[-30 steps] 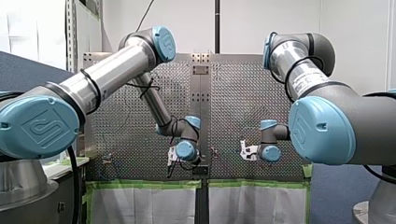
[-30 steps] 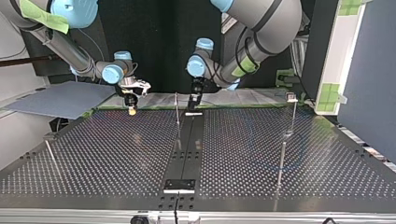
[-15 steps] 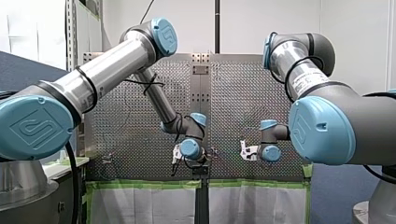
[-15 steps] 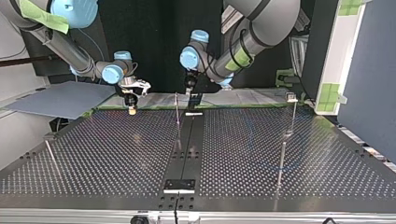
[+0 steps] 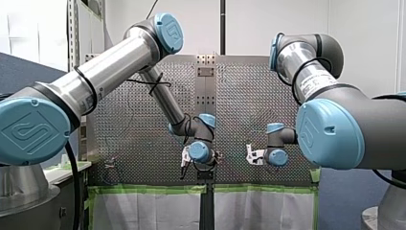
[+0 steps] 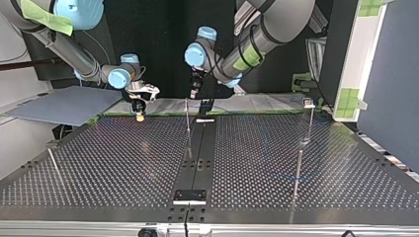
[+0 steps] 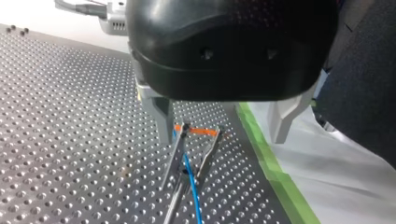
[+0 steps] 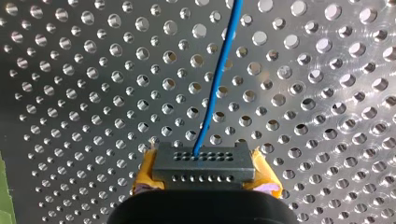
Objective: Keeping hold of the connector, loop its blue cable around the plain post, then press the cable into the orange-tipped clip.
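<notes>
In the right wrist view my right gripper [image 8: 205,174] is shut on the dark grey connector [image 8: 204,163], its yellow pads on either side. The blue cable [image 8: 215,84] leaves the connector and runs ahead over the perforated plate. In the left wrist view my left gripper [image 7: 219,128] hangs open with nothing between its metal fingers [image 7: 161,119]. Just ahead of them stands the orange-tipped clip [image 7: 198,132], with the blue cable [image 7: 191,186] lying between its two wire prongs. In the top view my left gripper [image 6: 193,94] hovers above the clip [image 6: 188,118], and my right gripper [image 6: 140,114] sits at its left.
Thin metal posts [image 6: 298,170] [image 6: 310,121] stand at the top view's right, another post [image 6: 53,163] at its left. A black strip [image 6: 200,153] runs down the plate's middle. Green tape [image 7: 271,168] edges the plate beside the clip.
My left gripper has risen off the table and shifted toward the top view's left. My right arm with the connector has stayed still.
</notes>
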